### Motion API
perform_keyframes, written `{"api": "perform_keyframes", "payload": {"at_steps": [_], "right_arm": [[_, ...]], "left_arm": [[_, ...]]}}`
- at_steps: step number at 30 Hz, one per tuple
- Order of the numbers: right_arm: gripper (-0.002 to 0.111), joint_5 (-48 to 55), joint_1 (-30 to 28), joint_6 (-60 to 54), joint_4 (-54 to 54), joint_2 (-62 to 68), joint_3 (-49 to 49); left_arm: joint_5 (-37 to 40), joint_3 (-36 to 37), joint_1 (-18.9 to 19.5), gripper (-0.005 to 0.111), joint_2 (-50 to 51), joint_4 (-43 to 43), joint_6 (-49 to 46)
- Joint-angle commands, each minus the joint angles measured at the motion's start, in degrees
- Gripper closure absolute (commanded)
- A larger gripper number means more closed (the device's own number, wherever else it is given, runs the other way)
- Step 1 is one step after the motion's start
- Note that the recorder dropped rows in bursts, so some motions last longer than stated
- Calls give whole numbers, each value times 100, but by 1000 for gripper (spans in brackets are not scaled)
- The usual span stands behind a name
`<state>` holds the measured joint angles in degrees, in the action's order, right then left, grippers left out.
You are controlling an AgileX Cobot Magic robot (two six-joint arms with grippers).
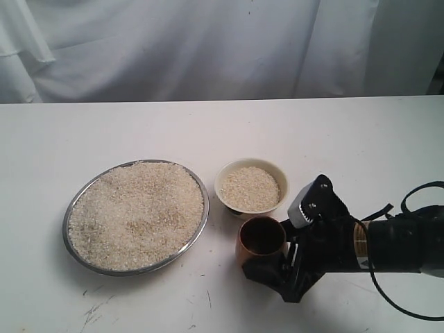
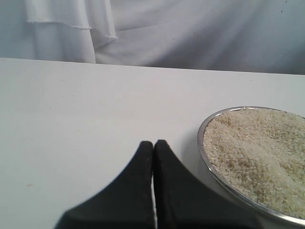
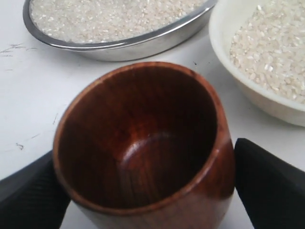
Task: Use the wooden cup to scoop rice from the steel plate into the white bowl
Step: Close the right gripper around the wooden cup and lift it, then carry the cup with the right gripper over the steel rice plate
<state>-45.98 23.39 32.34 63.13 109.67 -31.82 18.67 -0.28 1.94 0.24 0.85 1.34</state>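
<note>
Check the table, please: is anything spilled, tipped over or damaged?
Nothing is spilled or askew. The rice lies inside the steel plate and the white bowl; the wooden cup stands upright and empty. Only a few dark scuff marks show on the table near the plate.

The left tool (image 2: 153,143), black and wedge-shaped, has its two fingers (image 2: 138,191) pressed flat together with only a thin seam between them, tips over the plain white bench (image 2: 71,119). Near the tips, but apart from them, stands a wide, shallow, shiny silver steel plate (image 2: 199,138) with a thin raised rim, partly cut off by the frame edge. It holds a heap of small off-white rice (image 2: 257,152) grains. Behind the bench hangs a creased white cloth (image 2: 190,33).
</note>
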Motion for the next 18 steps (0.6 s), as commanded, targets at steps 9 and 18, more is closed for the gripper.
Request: {"api": "perform_keyframes", "payload": {"at_steps": [9,18], "right_arm": [[104,228,61,667,91,-600,-18],[108,1593,61,1334,466,-1629,-95]], "left_arm": [[-40,28,11,107,-24,9,1],[-40,28,11,107,-24,9,1]]}}
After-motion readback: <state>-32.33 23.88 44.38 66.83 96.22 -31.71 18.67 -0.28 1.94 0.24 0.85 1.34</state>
